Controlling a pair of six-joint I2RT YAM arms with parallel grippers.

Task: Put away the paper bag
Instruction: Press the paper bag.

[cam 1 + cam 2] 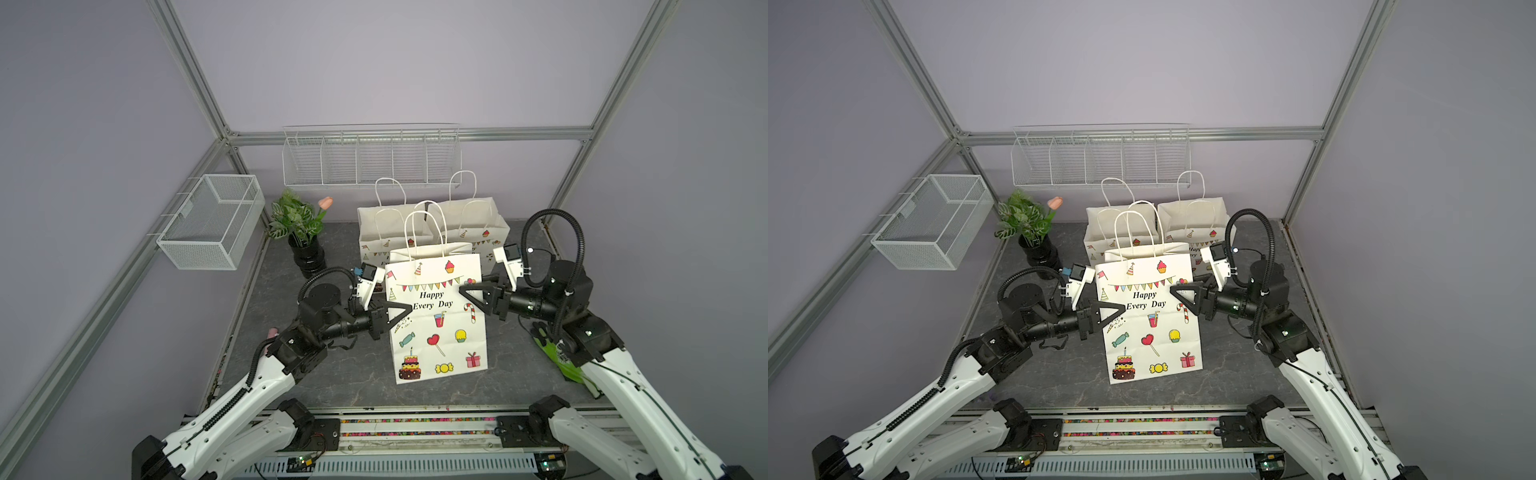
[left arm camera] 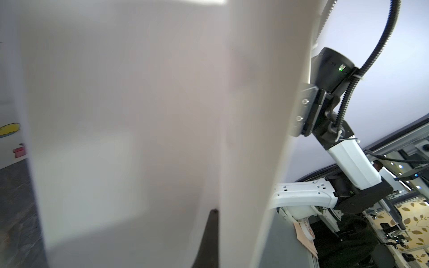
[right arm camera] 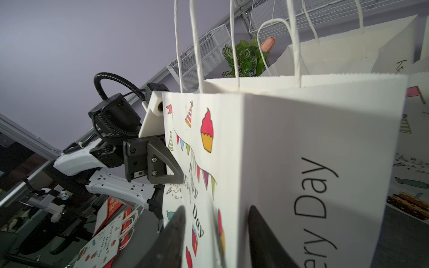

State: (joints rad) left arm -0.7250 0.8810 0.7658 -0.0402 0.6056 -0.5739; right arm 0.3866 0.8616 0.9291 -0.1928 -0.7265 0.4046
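A white paper bag (image 1: 436,332) (image 1: 1150,332) printed "Happy Every Day" is held in the air over mid-table, handles up. My left gripper (image 1: 409,309) (image 1: 1123,309) is shut on the bag's left side edge. In the left wrist view the bag's paper (image 2: 139,116) fills most of the frame, and one dark finger (image 2: 211,232) of the left gripper (image 2: 217,215) presses against a fold. My right gripper (image 1: 461,289) (image 1: 1173,289) (image 3: 216,208) is open. Its jaws stand on either side of the bag's (image 3: 301,139) front right corner, one on the printed face and one on the side panel.
Two more white paper bags (image 1: 390,232) (image 1: 478,224) stand right behind. A wire rack (image 1: 370,158) hangs on the back wall and a mesh basket (image 1: 212,220) on the left frame. A potted plant (image 1: 301,232) stands back left. A green object (image 1: 561,361) lies under the right arm.
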